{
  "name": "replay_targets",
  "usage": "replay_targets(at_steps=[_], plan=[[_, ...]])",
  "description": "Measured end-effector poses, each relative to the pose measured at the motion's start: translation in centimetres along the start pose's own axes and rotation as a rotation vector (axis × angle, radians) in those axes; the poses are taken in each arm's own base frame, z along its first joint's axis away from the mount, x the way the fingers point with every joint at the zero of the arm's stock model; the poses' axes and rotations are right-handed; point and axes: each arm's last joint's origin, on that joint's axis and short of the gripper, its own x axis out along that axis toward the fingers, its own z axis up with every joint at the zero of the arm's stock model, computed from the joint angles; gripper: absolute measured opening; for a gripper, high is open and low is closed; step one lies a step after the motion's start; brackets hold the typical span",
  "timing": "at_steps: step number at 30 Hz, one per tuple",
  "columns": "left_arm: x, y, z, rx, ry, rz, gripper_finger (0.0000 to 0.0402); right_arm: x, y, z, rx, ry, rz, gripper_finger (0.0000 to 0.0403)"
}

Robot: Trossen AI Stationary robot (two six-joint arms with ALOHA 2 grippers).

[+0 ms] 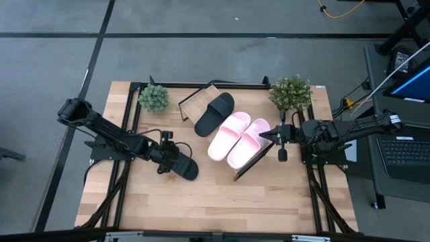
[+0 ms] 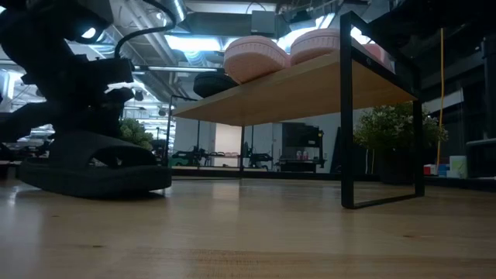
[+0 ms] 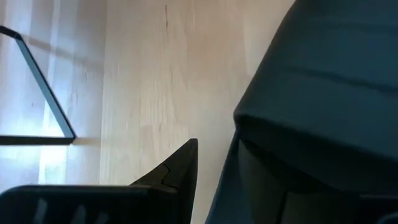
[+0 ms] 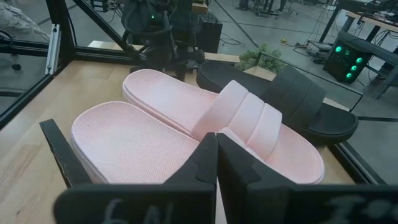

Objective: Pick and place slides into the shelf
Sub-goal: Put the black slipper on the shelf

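Note:
The shelf (image 1: pixel 246 167) stands slantwise on the table, its black frame legs on the wood. On its board lie one black slide (image 1: pixel 215 113) and, side by side, the two pink slides (image 1: pixel 228 134) (image 1: pixel 248 142), soles down. My right gripper (image 1: pixel 269 136) is shut, level at the end of the pink slide (image 4: pixel 130 146) nearest the table's right edge. The second black slide (image 1: pixel 183 167) lies flat on the table, left of the shelf. My left gripper (image 1: pixel 168 158) hangs right over it, and the slide (image 3: pixel 323 93) fills the right of that wrist view. My right gripper points its shut fingertips (image 4: pixel 208 155) level from the table's right at the end of the nearer pink slide (image 4: pixel 186 168). I cannot tell whether they touch it. The slide lies flat on the shelf board.
Two small potted plants (image 1: pixel 154 97) (image 1: pixel 290 92) stand at the far corners of the table, one beside each end of the shelf. Bare wood (image 1: pixel 201 205) stretches along the table's near side. A laptop (image 1: pixel 403 156) sits off the table to the right.

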Motion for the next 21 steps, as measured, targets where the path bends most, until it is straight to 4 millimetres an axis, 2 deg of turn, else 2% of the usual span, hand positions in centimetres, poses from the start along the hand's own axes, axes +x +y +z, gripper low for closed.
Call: replay_targets(at_steps=[8,21], plan=[[0.0,-0.3,0.0,-0.016,0.006,-0.099,0.0108,0.0,0.0,0.0,-0.006,0.0,0.0,0.0006],[-0.2,0.1,-1.2,-0.194,0.131,-0.026,0.0108,0.0,0.0,0.0,0.017,0.001,0.0,0.0006]])
